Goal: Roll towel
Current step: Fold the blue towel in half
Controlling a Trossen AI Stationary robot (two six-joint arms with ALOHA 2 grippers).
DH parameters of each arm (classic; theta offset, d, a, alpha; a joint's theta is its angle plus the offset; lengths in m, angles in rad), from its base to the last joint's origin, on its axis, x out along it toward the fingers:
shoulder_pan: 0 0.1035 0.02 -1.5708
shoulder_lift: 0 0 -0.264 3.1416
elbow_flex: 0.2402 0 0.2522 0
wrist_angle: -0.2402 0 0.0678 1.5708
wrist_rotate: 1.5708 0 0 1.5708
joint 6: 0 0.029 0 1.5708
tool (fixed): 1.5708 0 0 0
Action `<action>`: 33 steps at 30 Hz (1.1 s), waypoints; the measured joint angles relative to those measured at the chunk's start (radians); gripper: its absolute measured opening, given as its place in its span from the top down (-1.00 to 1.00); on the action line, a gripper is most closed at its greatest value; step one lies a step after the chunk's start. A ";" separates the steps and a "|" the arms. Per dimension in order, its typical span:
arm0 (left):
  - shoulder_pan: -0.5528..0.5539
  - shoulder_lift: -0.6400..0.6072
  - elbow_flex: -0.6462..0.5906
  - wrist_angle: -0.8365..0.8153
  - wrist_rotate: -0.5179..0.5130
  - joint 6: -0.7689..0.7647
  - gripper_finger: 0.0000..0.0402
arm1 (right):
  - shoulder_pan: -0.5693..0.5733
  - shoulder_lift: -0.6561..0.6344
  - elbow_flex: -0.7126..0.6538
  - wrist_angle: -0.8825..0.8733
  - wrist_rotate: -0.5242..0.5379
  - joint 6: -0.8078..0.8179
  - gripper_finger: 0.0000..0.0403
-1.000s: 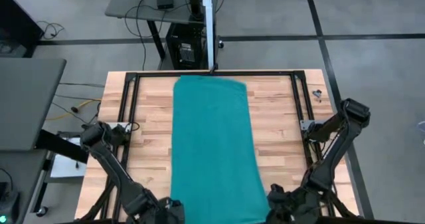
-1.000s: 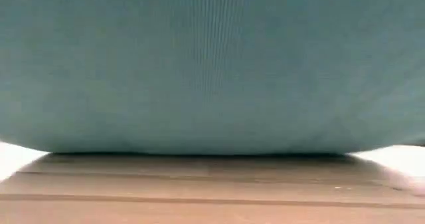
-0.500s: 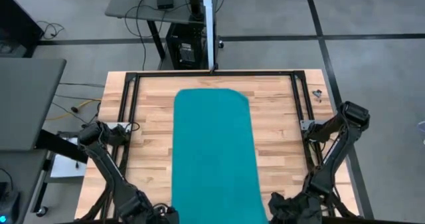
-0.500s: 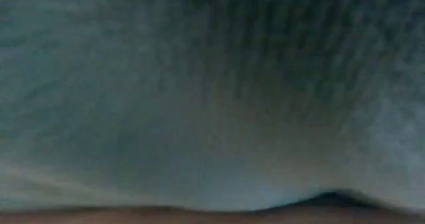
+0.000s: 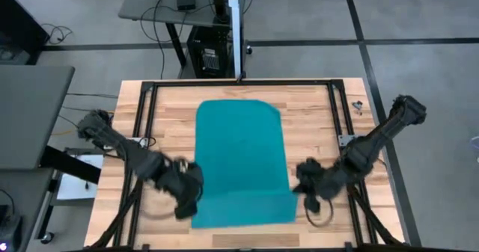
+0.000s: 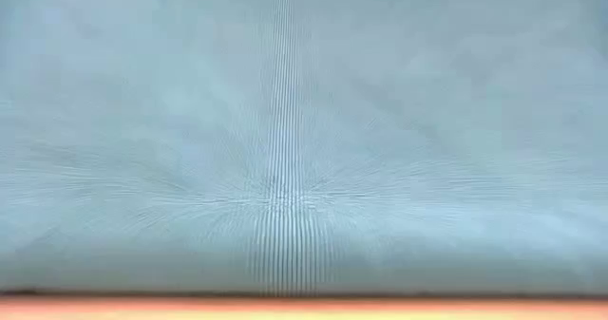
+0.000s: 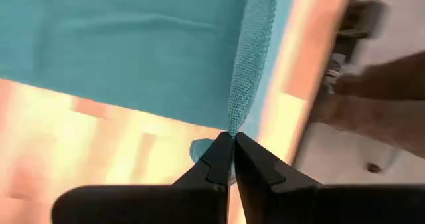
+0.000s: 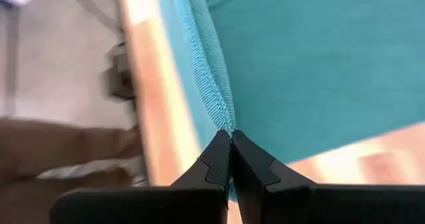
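While the low view is filled almost entirely by pale teal fabric pressed close to the lens, with only a thin strip of wood along the bottom edge, the other views show more. In the high view, the towel (image 5: pixel 241 162) lies lengthwise down the middle of the wooden table (image 5: pixel 314 110), its near end folded back over itself so a wider band sits at the lower centre of the frame.

At the lower left of that fold, the left gripper (image 5: pixel 191 196) is clamped on the towel's corner. The left wrist view shows its two dark fingers (image 7: pixel 216 164) pressed together, with a ribbed teal edge rising from between the tips. At the lower right of the fold, the right gripper (image 5: pixel 299 183) grips the opposite corner in the same way. In the right wrist view its fingers (image 8: pixel 247 163) are closed tight on a doubled edge of the towel.

Both dark arms reach inward from the table's left and right sides.

Farther up the frame, the towel's far end has rounded corners and stops short of the black metal frame (image 5: pixel 239 82) that borders the tabletop. Beyond the table, at the top of the frame, stand a grey desk (image 5: pixel 150 1) with cables and a dark box (image 5: pixel 209 56) on the floor.
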 joint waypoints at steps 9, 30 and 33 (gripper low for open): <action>0.408 -0.248 -0.391 0.189 0.060 0.356 1.00 | -0.396 -0.040 -0.126 -0.003 -0.063 -0.230 1.00; 1.135 -0.182 -0.495 0.403 0.173 0.965 1.00 | -1.140 0.191 -0.135 0.168 -0.290 -0.675 1.00; 1.173 -0.128 -0.495 0.455 0.185 0.990 1.00 | -1.202 0.230 -0.135 0.193 -0.290 -0.704 1.00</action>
